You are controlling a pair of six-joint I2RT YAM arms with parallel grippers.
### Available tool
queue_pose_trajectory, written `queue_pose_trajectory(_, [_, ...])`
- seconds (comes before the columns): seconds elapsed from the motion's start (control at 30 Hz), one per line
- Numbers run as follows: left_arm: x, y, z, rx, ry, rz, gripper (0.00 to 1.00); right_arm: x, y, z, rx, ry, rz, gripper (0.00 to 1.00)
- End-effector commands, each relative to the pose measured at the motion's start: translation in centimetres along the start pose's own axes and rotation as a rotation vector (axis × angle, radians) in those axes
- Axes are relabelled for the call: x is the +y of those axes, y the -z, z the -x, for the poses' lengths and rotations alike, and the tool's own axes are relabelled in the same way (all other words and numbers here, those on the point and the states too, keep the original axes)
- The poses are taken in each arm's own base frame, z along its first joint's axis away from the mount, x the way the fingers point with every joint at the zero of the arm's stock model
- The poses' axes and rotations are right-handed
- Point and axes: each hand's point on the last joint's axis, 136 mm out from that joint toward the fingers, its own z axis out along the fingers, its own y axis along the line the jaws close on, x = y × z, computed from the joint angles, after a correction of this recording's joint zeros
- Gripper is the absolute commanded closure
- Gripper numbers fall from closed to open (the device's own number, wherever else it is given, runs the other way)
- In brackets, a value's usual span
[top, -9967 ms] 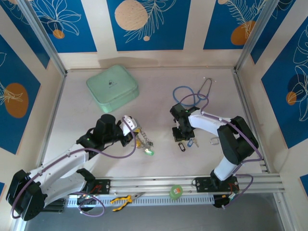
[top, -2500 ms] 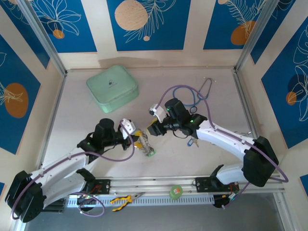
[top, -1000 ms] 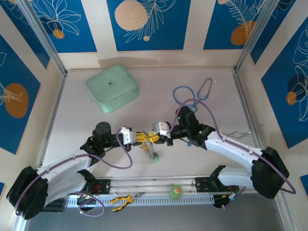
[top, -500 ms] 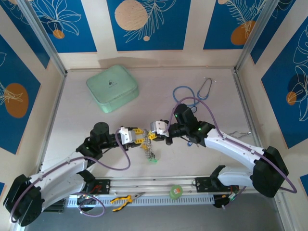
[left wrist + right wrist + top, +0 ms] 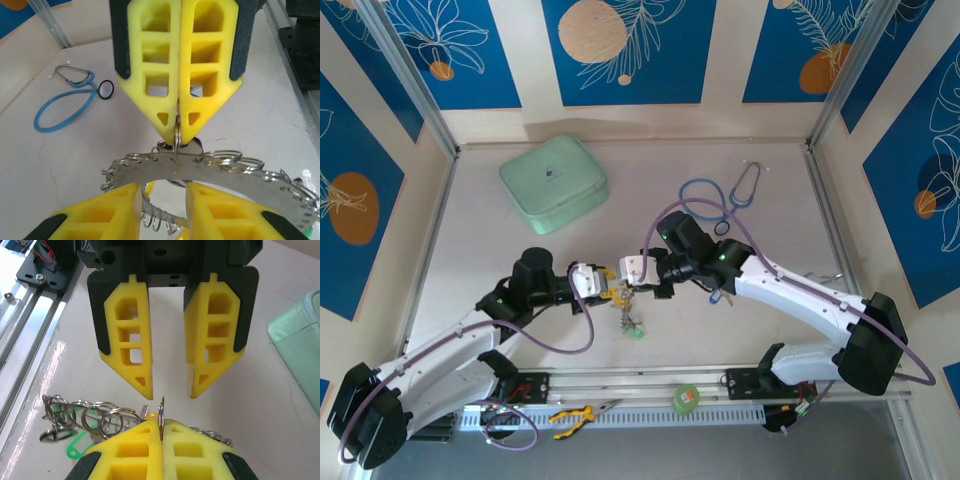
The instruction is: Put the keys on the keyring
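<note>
My right fingers (image 5: pixel 161 432) are pressed together on a thin wire split ring (image 5: pixel 161 410) at the rim of the large flat silvery keyring with the scalloped edge (image 5: pixel 220 172). The keyring sits between my two arms over the near middle of the pale counter (image 5: pixel 520 240). It is just past the tips of my left fingers (image 5: pixel 125 200), which stand apart. Wire loops and a green plastic key tag (image 5: pixel 75 447) crowd its rim. A blue stethoscope (image 5: pixel 65 102) lies well beyond.
</note>
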Motion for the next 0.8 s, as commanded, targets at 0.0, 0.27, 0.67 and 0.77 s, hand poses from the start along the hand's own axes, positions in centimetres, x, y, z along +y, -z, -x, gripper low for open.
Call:
queue_pose_trajectory(0.0, [-0.3,0.0,2.1,-0.054,-0.019,-0.041,0.73,-0.7,0.3,1.3,0.009,0.046,-0.014,1.0])
queue_pose_trajectory(0.27, [-0.4,0.0,2.3,-0.065,-0.026,-0.048,0.8,-0.7,-0.2,2.2,0.017,0.054,-0.001,1.0])
queue_pose_trajectory(0.67, [-0.1,0.2,2.5,-0.078,-0.04,-0.018,1.0,-0.1,-0.4,3.0,-0.016,0.049,0.024,1.0])
queue_pose_trajectory(0.77, [-0.1,0.3,2.6,-0.094,-0.031,-0.012,1.0,-0.8,0.9,3.6,-0.12,-0.012,-0.008,0.77])
